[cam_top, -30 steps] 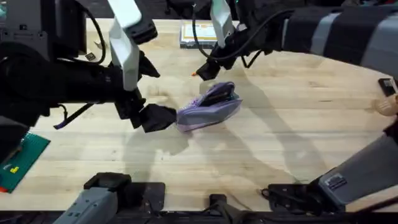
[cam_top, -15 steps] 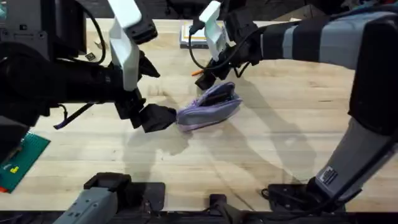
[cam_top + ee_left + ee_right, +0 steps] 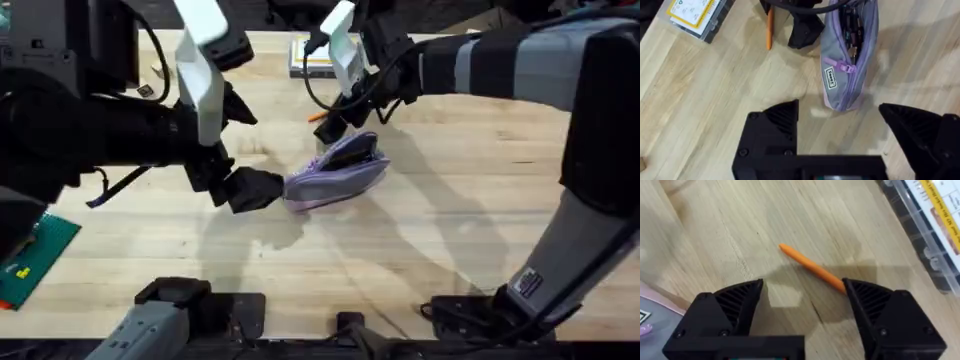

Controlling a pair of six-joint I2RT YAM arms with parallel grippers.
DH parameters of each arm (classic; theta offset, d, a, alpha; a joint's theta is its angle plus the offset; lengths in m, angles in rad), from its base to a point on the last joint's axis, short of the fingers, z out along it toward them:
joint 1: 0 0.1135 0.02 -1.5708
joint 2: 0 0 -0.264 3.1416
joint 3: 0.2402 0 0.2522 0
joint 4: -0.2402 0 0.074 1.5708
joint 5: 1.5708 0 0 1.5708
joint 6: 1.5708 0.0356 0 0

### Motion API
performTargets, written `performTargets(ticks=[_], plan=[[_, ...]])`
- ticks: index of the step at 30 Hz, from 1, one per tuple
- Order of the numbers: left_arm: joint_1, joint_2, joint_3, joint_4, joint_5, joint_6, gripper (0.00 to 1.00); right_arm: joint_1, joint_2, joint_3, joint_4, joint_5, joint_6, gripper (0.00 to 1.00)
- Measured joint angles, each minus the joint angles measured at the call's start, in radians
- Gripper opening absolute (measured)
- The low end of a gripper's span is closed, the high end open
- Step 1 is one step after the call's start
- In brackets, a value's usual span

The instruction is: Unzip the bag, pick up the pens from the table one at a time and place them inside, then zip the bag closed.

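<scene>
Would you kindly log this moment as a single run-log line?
bag: unzipped, on table | orange pen: on table, ungrasped | right pincer: open over pen | left pincer: open at bag's end

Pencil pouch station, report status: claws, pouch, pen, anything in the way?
Left claw open, short of pouch. Right claw open over orange pen, not gripping. Pouch unzipped. Clear box nearby, not blocking.

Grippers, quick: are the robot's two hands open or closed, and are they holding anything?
Left gripper: open, holding nothing, near the end of the bag.
Right gripper: open, holding nothing, fingers either side of the orange pen.
</scene>
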Motion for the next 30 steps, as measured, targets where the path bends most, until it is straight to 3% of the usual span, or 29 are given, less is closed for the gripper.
performTargets(ticks=[10, 11, 14, 18, 19, 30], plan=[[0.0, 0.0, 0.0, 0.0, 0.0, 0.0, 0.993, 0.0, 0.0, 0.0, 0.0, 0.0, 0.0, 0.996], [0.0, 0.0, 0.0, 0.0, 0.0, 0.0, 0.993, 0.0, 0.0, 0.0, 0.0, 0.001, -0.001, 0.956], [0.0, 0.0, 0.0, 0.0, 0.0, 0.0, 0.993, -0.002, 0.0, 0.001, 0.0, 0.001, -0.002, 0.686], [0.0, 0.0, 0.0, 0.0, 0.0, 0.0, 0.993, -0.006, 0.0, 0.001, 0.0, 0.001, 0.001, 0.146], [0.0, 0.0, 0.0, 0.0, 0.0, 0.0, 0.993, -0.008, 0.0, 0.003, 0.001, -0.006, 0.006, 0.061], [0.0, 0.0, 0.0, 0.0, 0.0, 0.0, 0.993, -0.011, 0.0, 0.007, -0.001, -0.008, 0.008, 0.032]])
